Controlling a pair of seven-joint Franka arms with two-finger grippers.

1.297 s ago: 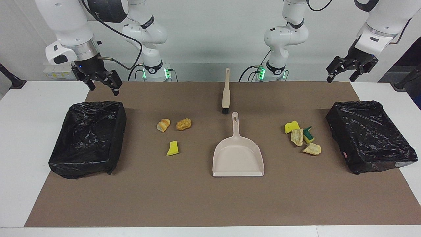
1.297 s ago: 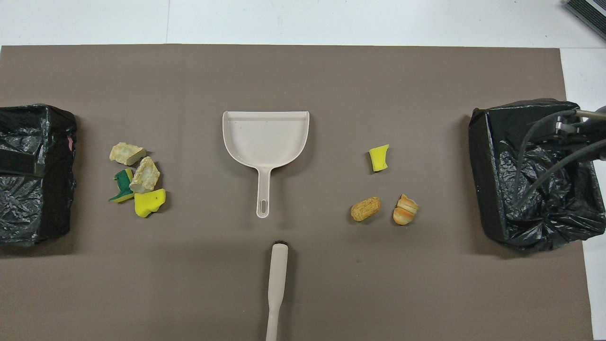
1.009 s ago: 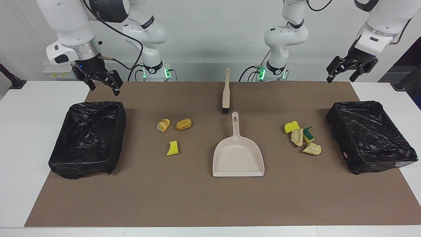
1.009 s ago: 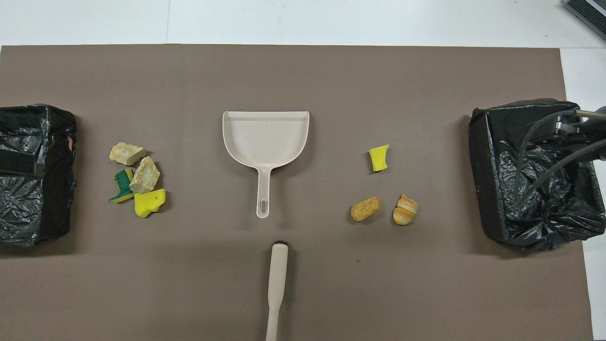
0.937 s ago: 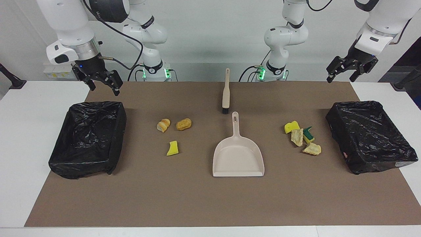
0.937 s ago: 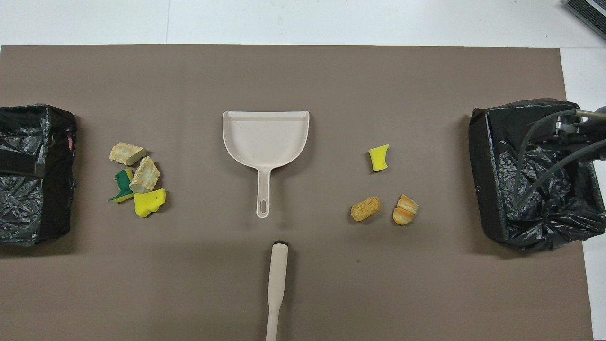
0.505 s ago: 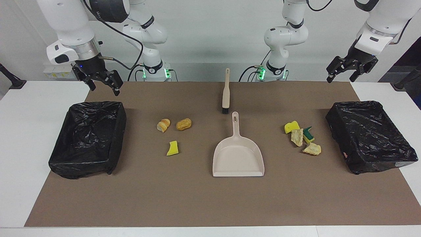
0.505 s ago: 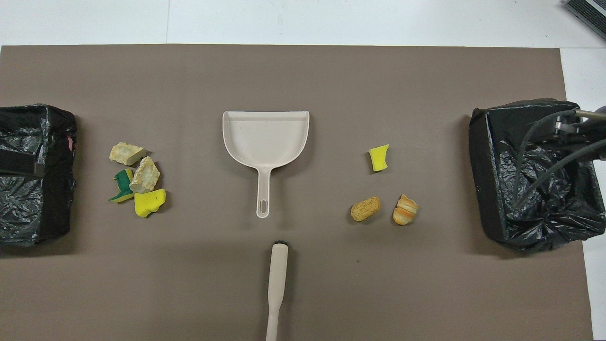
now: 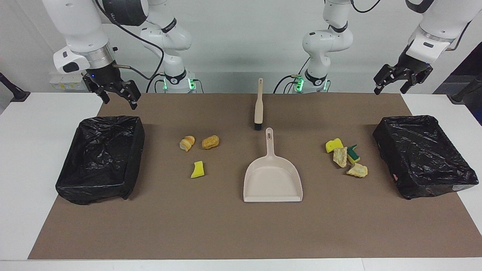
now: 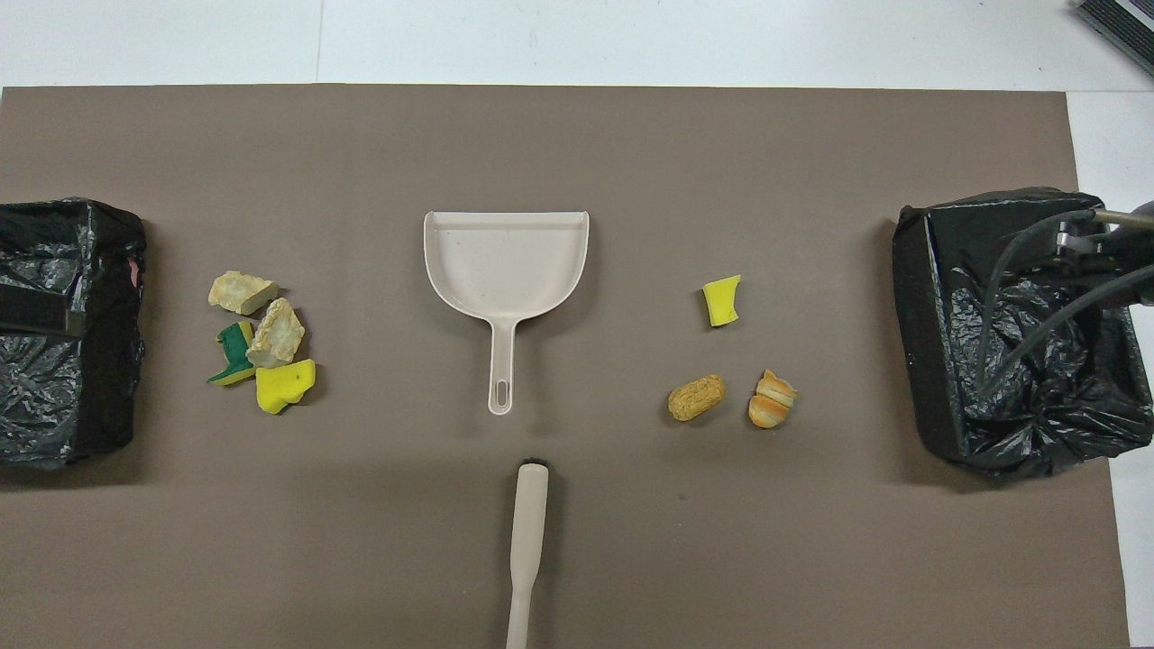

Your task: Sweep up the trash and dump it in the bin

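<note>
Two trash lots on mat: 4 scraps nr left-arm bin, 3 scraps nr right-arm bin. Dustpan, brush mid-table. Left gripper, right gripper raised, both released, empty.

Yellow sponge and bread-like trash scraps in two clusters flanking the dustpan.

A white counter carries a brown mat. On the mat lie a dustpan in the middle, a brush just nearer the robots, and a black-lined bin at each end. Three scraps lie toward the right arm's end, and four scraps cluster toward the left arm's end.
</note>
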